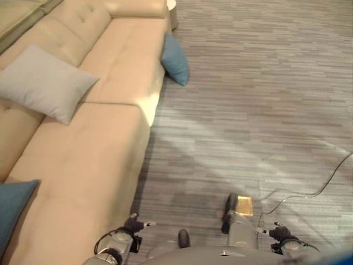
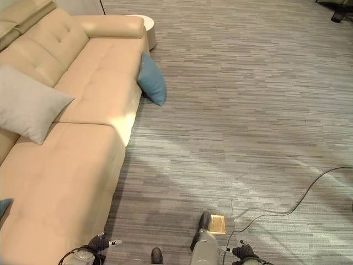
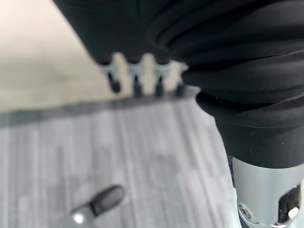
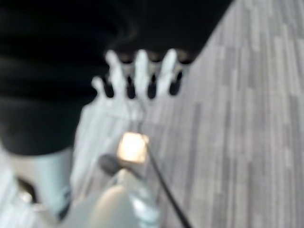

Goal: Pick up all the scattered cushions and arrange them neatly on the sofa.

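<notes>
A blue cushion (image 1: 176, 59) stands on the floor, leaning against the front of the beige sofa (image 1: 105, 149) near its far end. A grey cushion (image 1: 44, 83) rests against the sofa's backrest. The corner of another blue cushion (image 1: 14, 207) lies on the near end of the seat. My left hand (image 1: 131, 225) hangs low beside the sofa's front edge, fingers (image 3: 137, 80) straight, holding nothing. My right hand (image 1: 282, 234) hangs over the floor, its fingers (image 4: 137, 76) also straight and empty. Both hands are far from the floor cushion.
A white round side table (image 2: 148, 25) stands past the sofa's far armrest. A brass floor plate (image 1: 244, 205) is set in the grey carpet close in front of me. Open carpet stretches to the right of the sofa.
</notes>
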Robot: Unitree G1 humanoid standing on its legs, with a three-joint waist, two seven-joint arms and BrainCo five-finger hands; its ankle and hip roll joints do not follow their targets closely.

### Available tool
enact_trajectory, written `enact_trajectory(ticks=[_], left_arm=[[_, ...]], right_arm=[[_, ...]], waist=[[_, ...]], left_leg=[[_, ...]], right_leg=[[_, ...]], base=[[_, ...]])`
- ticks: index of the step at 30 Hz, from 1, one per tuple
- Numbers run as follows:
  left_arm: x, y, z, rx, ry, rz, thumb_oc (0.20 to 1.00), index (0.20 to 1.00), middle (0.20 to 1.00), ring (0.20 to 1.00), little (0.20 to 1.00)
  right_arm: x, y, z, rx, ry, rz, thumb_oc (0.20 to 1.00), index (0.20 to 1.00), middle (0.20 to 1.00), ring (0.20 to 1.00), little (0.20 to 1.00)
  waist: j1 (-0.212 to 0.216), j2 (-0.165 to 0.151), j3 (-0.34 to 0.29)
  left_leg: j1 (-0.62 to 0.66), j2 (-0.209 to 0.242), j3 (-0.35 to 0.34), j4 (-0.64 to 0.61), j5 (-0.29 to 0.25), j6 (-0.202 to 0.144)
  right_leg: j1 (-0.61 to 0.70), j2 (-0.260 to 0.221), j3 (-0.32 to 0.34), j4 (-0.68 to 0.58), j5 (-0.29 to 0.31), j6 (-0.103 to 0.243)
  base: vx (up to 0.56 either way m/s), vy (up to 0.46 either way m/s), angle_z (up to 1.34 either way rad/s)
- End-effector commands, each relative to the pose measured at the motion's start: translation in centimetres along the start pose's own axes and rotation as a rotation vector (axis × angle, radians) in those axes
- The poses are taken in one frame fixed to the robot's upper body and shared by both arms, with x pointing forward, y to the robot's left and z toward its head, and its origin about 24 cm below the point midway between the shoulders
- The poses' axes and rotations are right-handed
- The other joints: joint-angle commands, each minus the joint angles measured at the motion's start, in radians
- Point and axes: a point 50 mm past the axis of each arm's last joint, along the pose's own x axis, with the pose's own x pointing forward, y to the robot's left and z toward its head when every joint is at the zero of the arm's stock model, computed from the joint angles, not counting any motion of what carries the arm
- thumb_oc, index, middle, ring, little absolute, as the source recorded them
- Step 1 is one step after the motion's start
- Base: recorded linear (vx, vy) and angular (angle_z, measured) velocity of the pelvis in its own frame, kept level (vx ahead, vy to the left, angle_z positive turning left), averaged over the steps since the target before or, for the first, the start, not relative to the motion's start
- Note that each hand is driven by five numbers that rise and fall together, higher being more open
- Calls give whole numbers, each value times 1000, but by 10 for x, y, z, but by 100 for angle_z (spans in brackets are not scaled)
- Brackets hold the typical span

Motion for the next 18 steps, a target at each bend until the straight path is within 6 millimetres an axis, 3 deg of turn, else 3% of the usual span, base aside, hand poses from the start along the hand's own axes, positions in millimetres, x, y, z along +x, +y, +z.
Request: enact_trajectory(ticks=[1, 4, 5, 7, 9, 12, 13, 14, 17, 18], left_arm=[[0, -4, 4, -7, -35, -1, 1000, 1000, 1000, 1000, 1000], [-1, -12, 7, -36, -47, -30, 1000, 1000, 1000, 1000, 1000], [-1, -12, 11, -46, -60, -33, 1000, 1000, 1000, 1000, 1000], [-1, -12, 11, -47, -59, -29, 1000, 1000, 1000, 1000, 1000], [-1, -14, 12, -43, -61, -34, 1000, 1000, 1000, 1000, 1000], [-1, -15, 9, -32, -53, -35, 1000, 1000, 1000, 1000, 1000], [-1, -14, 9, -38, -53, -31, 1000, 1000, 1000, 1000, 1000], [-1, -14, 9, -43, -54, -27, 1000, 1000, 1000, 1000, 1000], [-2, -13, 2, -63, -35, -23, 1000, 1000, 1000, 1000, 1000], [-4, -12, -10, -81, 6, -19, 1000, 1000, 1000, 1000, 1000]], right_arm=[[3, -18, 9, -42, -36, -43, 1000, 1000, 1000, 1000, 1000], [2, -19, 5, -11, -30, -54, 1000, 1000, 1000, 1000, 1000], [2, -20, 5, 12, -27, -64, 1000, 1000, 1000, 1000, 1000], [2, -22, 3, 20, -20, -69, 1000, 1000, 1000, 1000, 1000], [2, -21, 4, 19, -24, -68, 1000, 1000, 1000, 1000, 1000], [2, -22, 2, 10, -25, -73, 1000, 1000, 1000, 1000, 1000], [2, -22, 3, 0, -28, -74, 1000, 1000, 1000, 1000, 1000], [2, -22, 5, -6, -32, -75, 1000, 1000, 1000, 1000, 1000], [2, -20, 7, -26, -34, -72, 1000, 1000, 1000, 1000, 1000], [2, -18, 8, -46, -39, -59, 1000, 1000, 1000, 1000, 1000]], waist=[[17, 13, 5], [17, 14, 3], [28, 5, 16], [43, -7, 28], [64, -17, 31], [90, -10, 28], [110, 5, 22], [122, 13, 18], [148, 19, 9], [171, 19, -7]], left_leg=[[-5, 98, 2, 155, -71, -77], [-120, 158, 1, 439, 48, -123], [-188, 224, 33, 636, 127, -128], [-259, 235, 44, 739, 116, -112], [-351, 197, 50, 705, 73, -94], [-385, 149, 69, 472, 71, -79], [-395, 113, 40, 295, 141, -87], [-409, 100, 30, 243, 177, -95], [-427, 82, 20, 213, 206, -99], [-391, 72, -8, 190, 189, -79]], right_leg=[[114, 33, 33, 39, 52, 14], [176, 59, 9, 26, 4, -39], [238, 88, -4, 11, -41, -87], [288, 103, -7, -11, -70, -107], [337, 118, 2, -32, -89, -108], [379, 140, 16, -45, -114, -94], [401, 165, 28, -55, -125, -84], [419, 180, 35, -60, -133, -82], [458, 204, 61, -59, -159, -78], [482, 212, 91, -40, -187, -73]], base=[[277, -247, 85], [257, -370, 56], [302, -459, 19], [269, -323, -5], [260, -160, -2], [310, -53, -14], [374, -2, -66], [378, -8, -69], [312, 10, -69], [530, 127, -156]])
